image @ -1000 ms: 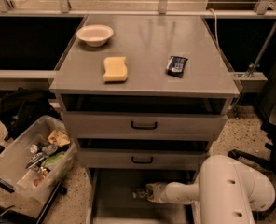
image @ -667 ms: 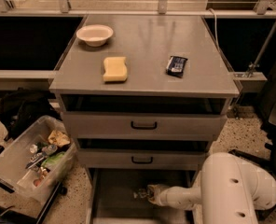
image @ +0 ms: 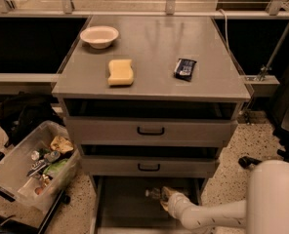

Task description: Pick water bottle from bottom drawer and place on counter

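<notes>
The bottom drawer [image: 120,208] is pulled open below the two shallower drawers. The water bottle [image: 152,194] is held in my gripper, lifted off the drawer's grey floor, only its clear end showing. My gripper [image: 165,198] reaches into the drawer from the right, right against the bottle and covering part of it. My white arm [image: 208,216] runs back to the lower right. The counter [image: 154,38] is the flat grey top of the cabinet.
On the counter are a white bowl [image: 99,35], a yellow sponge [image: 120,72] and a dark snack packet [image: 185,68]. A clear bin of clutter [image: 34,165] and a black bag [image: 22,113] sit on the floor to the left.
My arm's white body has drawn back toward the lower right of the view. The gripper has lifted the bottle off the bottom drawer's floor.
</notes>
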Action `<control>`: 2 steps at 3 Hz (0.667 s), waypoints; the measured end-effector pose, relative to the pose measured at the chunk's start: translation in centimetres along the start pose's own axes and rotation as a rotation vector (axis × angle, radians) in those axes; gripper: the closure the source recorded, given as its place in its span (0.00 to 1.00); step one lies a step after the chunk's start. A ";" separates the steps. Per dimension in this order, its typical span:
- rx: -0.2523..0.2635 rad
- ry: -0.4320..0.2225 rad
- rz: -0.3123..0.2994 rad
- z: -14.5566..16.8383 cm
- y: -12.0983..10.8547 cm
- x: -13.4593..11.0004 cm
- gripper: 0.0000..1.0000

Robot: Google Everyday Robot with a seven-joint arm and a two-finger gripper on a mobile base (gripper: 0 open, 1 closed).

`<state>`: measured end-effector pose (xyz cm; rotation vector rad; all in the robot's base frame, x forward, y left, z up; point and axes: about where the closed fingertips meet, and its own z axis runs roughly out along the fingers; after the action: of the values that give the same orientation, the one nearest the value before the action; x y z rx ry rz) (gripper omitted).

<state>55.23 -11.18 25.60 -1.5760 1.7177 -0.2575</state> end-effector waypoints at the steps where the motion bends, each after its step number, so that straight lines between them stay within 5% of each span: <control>1: 0.118 -0.004 0.031 -4.2 -4.1 -1.5 1.00; 2: 0.118 -0.004 0.031 -4.2 -4.1 -1.6 1.00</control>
<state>55.50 -12.06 31.57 -1.4623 1.6914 -0.3343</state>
